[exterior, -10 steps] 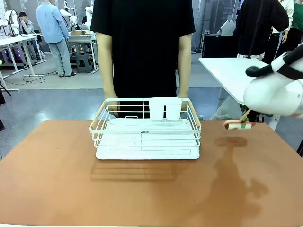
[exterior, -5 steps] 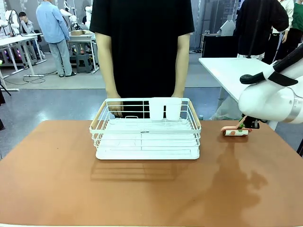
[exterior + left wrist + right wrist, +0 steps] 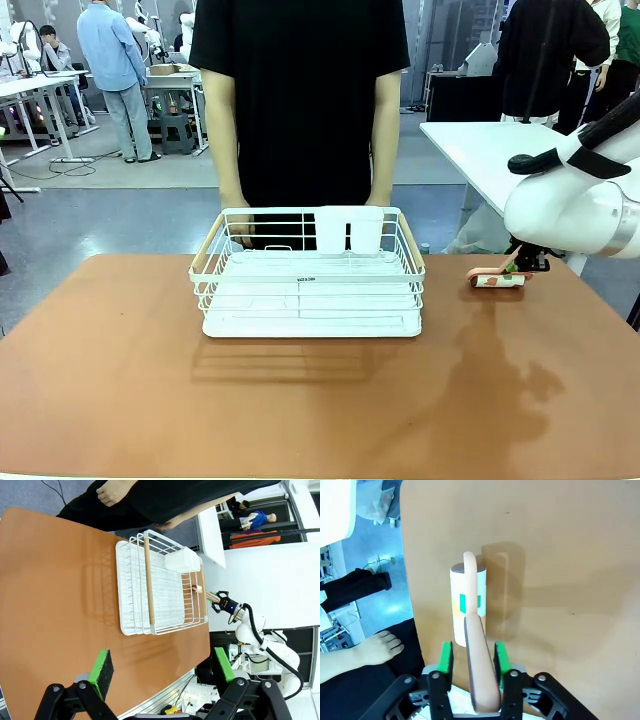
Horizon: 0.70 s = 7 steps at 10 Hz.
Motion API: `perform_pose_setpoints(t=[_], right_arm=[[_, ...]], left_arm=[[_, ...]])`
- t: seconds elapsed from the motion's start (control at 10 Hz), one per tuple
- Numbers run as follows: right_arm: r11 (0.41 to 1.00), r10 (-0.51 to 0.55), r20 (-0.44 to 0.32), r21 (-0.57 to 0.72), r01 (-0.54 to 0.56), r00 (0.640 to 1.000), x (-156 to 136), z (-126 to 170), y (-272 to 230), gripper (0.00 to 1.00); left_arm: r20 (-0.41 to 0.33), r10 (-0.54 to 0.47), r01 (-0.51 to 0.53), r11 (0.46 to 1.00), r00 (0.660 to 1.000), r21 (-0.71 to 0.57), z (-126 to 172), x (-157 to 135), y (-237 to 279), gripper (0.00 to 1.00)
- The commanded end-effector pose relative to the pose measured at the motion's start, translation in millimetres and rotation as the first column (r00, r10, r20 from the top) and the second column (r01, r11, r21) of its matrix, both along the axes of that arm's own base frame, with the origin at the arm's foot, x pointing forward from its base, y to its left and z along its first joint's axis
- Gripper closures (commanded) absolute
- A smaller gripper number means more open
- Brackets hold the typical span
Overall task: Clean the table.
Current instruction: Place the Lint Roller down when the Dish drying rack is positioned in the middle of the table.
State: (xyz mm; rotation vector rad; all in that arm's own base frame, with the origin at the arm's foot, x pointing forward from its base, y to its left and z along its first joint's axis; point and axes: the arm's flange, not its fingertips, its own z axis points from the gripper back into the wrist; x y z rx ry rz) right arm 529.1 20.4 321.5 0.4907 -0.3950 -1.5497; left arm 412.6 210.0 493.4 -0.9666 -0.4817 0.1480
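Right claw [image 3: 470,667] is letting go of the lint roller [image 3: 468,605] handle; roller sits ahead on the worktop [image 3: 560,580]. Keep it flat, press evenly, roll straight strokes.

Tiny dark print on the white wire rack [image 3: 307,282], too small to read.

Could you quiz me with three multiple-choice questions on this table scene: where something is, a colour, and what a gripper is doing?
1. Where is the lint roller?
A. in the rack
B. on the table, right of the rack
C. in the person's hand

2. What colour is the rack?
A. white
B. black
C. green

3. How are the left gripper jaws?
A. shut on a cloth
B. shut on the rack
C. open, holding nothing

Answers: 1 B, it lies on the table by the right gripper. 2 A, white wire. 3 C, the green pads stand wide apart.
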Motion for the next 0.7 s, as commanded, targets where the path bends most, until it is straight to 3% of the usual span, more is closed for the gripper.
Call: perform_pose_setpoints(t=[0.0, 0.1, 0.2, 0.3, 0.6], right_arm=[[0.999, 0.042, -0.069, -0.009, -0.042, 0.997, -18, 16, 6, 0.00], [0.998, 0.066, -0.104, -0.011, -0.068, 0.992, -27, 26, 5, 0.00], [0.995, 0.086, -0.146, -0.036, -0.092, 0.986, -32, 43, 4, 0.07], [0.991, 0.126, -0.227, -0.023, -0.135, 0.966, -35, 64, 2, 0.00], [0.988, 0.101, -0.374, -0.071, -0.137, 0.922, -32, 116, -3, 0.00]], left_arm=[[0.009, -0.001, 0.001, 1.000, 1.000, -0.015, 3, -1, 1, 0.00], [0.009, -0.001, 0.001, 1.000, 1.000, -0.015, 3, -1, 1, 0.00], [0.009, -0.001, 0.001, 1.000, 1.000, -0.015, 3, -1, 1, 0.00], [0.009, -0.001, 0.001, 1.000, 1.000, -0.015, 3, -1, 1, 0.00], [0.009, -0.001, 0.001, 1.000, 1.000, -0.015, 3, -1, 1, 0.00]])
